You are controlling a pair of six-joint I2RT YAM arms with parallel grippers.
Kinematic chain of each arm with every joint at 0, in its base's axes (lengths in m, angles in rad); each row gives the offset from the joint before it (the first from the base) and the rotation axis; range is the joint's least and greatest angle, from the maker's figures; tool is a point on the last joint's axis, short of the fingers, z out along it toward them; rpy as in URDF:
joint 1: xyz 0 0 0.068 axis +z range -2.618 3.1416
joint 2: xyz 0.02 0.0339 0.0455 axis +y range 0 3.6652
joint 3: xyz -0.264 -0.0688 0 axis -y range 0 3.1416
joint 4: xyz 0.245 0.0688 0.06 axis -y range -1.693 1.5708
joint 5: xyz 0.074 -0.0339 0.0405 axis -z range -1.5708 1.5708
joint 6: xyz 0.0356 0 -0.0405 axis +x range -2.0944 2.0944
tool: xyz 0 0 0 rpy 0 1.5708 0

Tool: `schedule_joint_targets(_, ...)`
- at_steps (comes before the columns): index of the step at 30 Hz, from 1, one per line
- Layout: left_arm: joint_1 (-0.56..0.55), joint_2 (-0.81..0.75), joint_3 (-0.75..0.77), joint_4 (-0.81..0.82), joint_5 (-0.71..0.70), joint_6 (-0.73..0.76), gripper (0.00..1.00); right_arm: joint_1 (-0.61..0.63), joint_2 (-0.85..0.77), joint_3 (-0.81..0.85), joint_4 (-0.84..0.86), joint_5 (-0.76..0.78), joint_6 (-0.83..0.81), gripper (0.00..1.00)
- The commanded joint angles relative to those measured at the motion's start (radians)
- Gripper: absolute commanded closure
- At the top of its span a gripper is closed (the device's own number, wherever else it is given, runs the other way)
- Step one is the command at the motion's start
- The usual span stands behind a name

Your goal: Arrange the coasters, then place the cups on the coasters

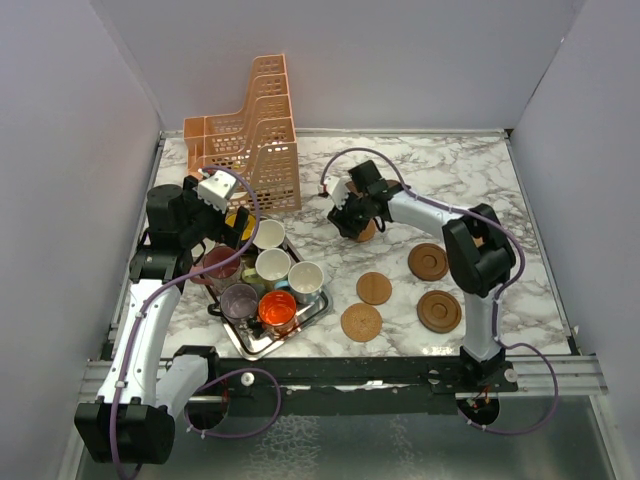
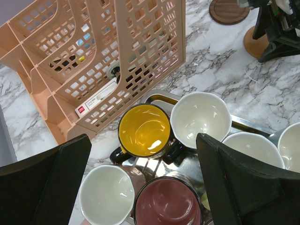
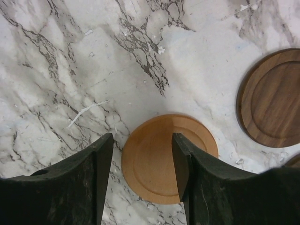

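My right gripper (image 3: 142, 137) is open and low over a tan coaster (image 3: 150, 164) that lies flat on the marble. Its left finger stands clear of the rim and its right finger overlaps the disc. From above, this gripper (image 1: 352, 222) is mid-table over that coaster (image 1: 366, 232). Other coasters (image 1: 374, 288) (image 1: 361, 322) (image 1: 428, 261) lie to the front right. My left gripper (image 2: 143, 140) is wide open and empty above the cups on the silver tray (image 1: 255, 345). Below it are a yellow cup (image 2: 143, 129), a white cup (image 2: 200, 117) and a maroon cup (image 2: 168, 201).
A peach plastic rack (image 1: 250, 140) stands at the back left, right behind the tray. An orange cup (image 1: 277, 308) and a grey-purple cup (image 1: 240, 299) sit at the tray's front. A dark coaster (image 3: 276, 98) lies just behind the tan one. Walls close in three sides.
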Motion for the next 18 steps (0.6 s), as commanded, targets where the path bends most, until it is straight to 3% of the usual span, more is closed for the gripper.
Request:
schedule_joint_targets(1, 0.005, -0.017, 0.006, 0.013, 0.036, 0.007, 0.01, 0.007, -0.13, 0.001, -0.035, -0.022, 0.001, 0.45)
schedule_joint_targets(18, 0.005, 0.013, 0.023, 0.054, -0.004, -0.017, 0.01, 0.01, -0.596, -0.477, -0.103, -0.132, -0.1, 0.45)
